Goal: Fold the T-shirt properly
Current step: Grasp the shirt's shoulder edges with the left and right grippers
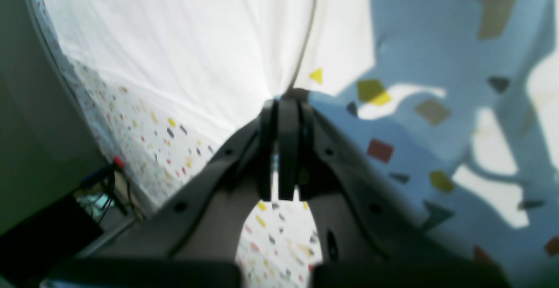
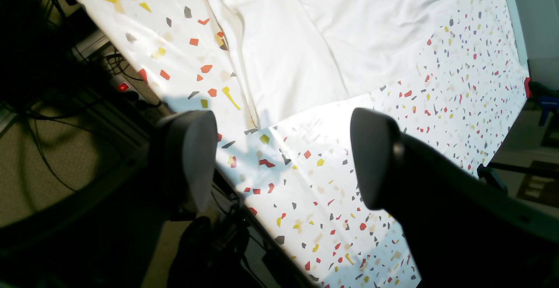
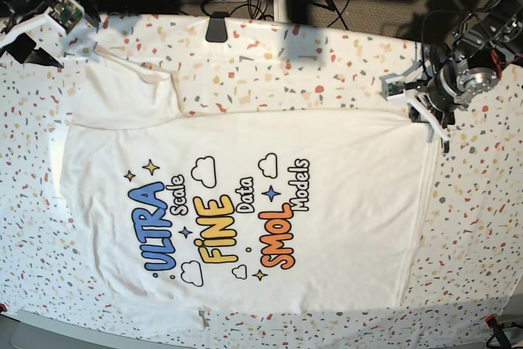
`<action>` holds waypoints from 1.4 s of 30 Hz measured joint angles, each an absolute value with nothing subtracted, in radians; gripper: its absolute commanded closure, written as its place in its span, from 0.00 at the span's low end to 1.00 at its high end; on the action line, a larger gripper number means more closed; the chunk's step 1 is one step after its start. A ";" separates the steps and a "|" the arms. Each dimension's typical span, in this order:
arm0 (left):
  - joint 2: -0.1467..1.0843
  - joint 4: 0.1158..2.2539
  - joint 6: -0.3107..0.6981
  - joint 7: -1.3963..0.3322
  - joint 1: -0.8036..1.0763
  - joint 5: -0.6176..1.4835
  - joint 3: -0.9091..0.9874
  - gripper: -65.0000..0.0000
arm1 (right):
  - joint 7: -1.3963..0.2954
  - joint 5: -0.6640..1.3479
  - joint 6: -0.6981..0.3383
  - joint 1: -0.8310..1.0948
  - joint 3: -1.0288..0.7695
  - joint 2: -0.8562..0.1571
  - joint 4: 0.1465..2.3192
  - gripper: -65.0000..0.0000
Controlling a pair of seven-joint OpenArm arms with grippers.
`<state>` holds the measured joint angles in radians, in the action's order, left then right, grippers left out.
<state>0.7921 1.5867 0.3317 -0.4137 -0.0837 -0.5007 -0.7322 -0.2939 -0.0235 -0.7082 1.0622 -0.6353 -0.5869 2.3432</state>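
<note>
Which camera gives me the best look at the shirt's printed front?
The base view: the T-shirt lies spread out, its whole print readable. The right wrist view catches only a sleeve and a sliver of print; the left wrist view shows plain white cloth at the shut left claw.

Base overhead; wrists close, left probably nearest

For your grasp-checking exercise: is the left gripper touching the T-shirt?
Touching. In the left wrist view the left gripper is shut, and the T-shirt puckers into a pinched corner right at its fingertips.
</note>
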 measured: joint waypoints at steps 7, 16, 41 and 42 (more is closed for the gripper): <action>0.793 1.637 0.332 -0.454 -0.084 -0.500 -0.732 1.00 | -0.448 -0.023 -0.708 0.966 -0.635 -0.587 2.343 0.28; 0.793 1.659 0.332 -0.479 -0.086 -0.500 -0.732 1.00 | -0.391 -0.023 -0.710 0.958 -0.599 -0.587 2.242 0.28; 0.793 1.661 0.332 -0.478 -0.086 -0.496 -0.732 1.00 | -0.341 -0.391 -0.709 0.518 -0.081 -0.598 1.876 0.28; 0.793 1.661 0.332 -0.478 -0.086 -0.496 -0.732 1.00 | -0.343 -0.393 -0.709 0.510 -0.077 -0.598 1.856 0.28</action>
<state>0.7925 1.6608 0.3321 -0.4782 -0.0856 -0.4965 -0.7322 -0.3428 -0.3927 -0.7086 0.5102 -0.0769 -0.5980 1.8557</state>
